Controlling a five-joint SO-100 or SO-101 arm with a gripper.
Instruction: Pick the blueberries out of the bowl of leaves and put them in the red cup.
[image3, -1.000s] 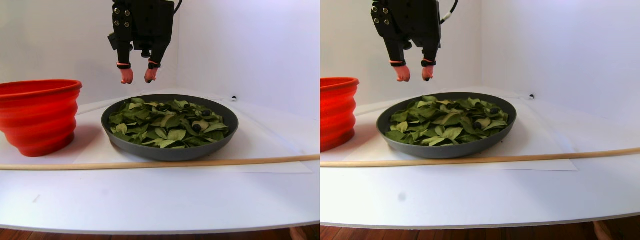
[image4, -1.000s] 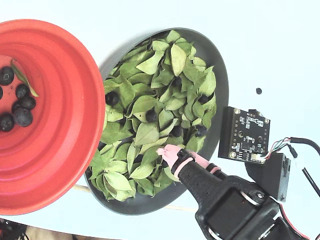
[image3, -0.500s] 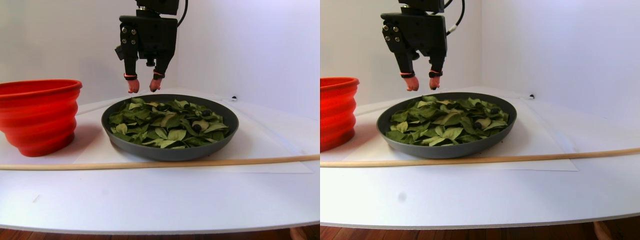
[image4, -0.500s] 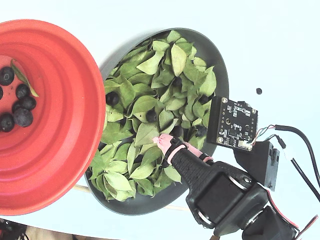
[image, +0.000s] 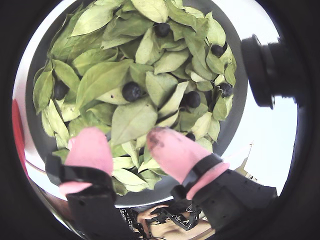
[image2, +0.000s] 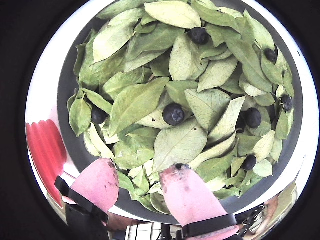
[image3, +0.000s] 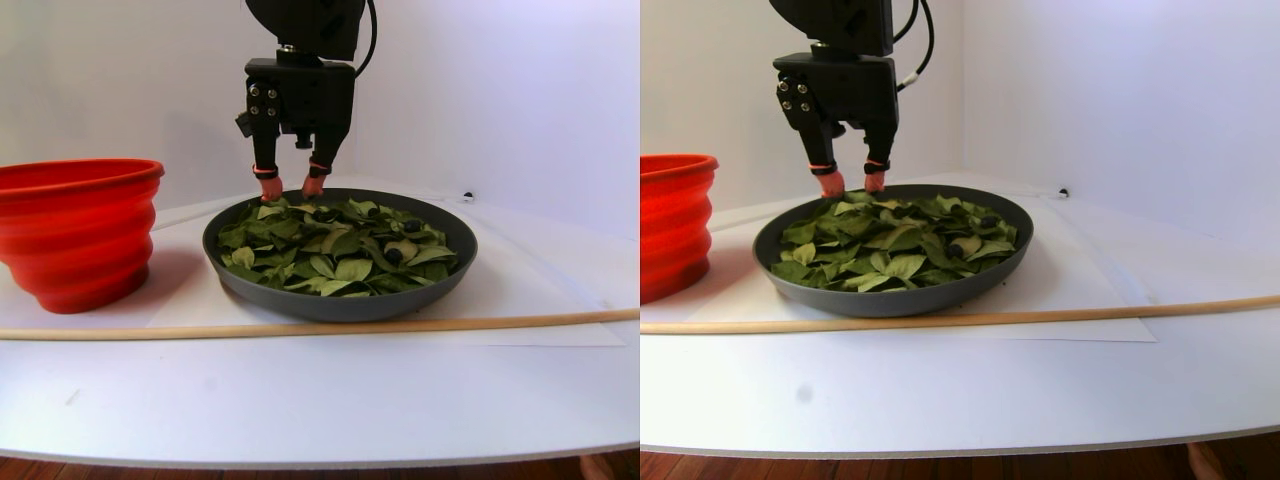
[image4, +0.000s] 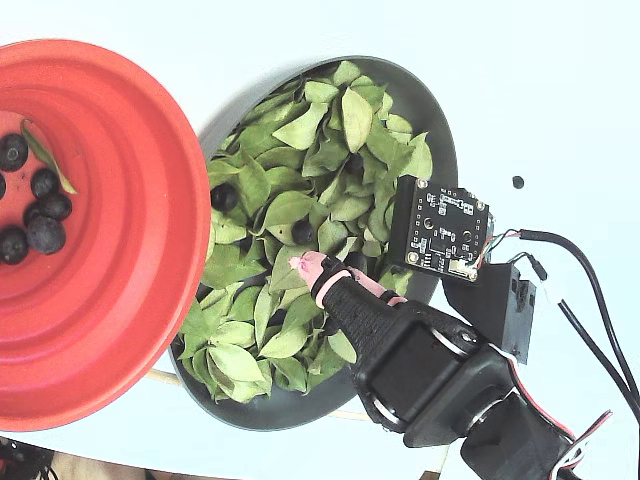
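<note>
Several blueberries (image4: 30, 234) already lie in the red cup (image4: 130, 180) (one stray leaf among them), while more sit among the leaves (image2: 180, 145) in the bowl (image4: 445, 170), where the end effector (image2: 142, 187) hovers empty, fingers parted.

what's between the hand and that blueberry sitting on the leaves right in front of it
In a wrist view, only leaves lie between the open hand and the nearest exposed blueberry; no other berry there.
</note>
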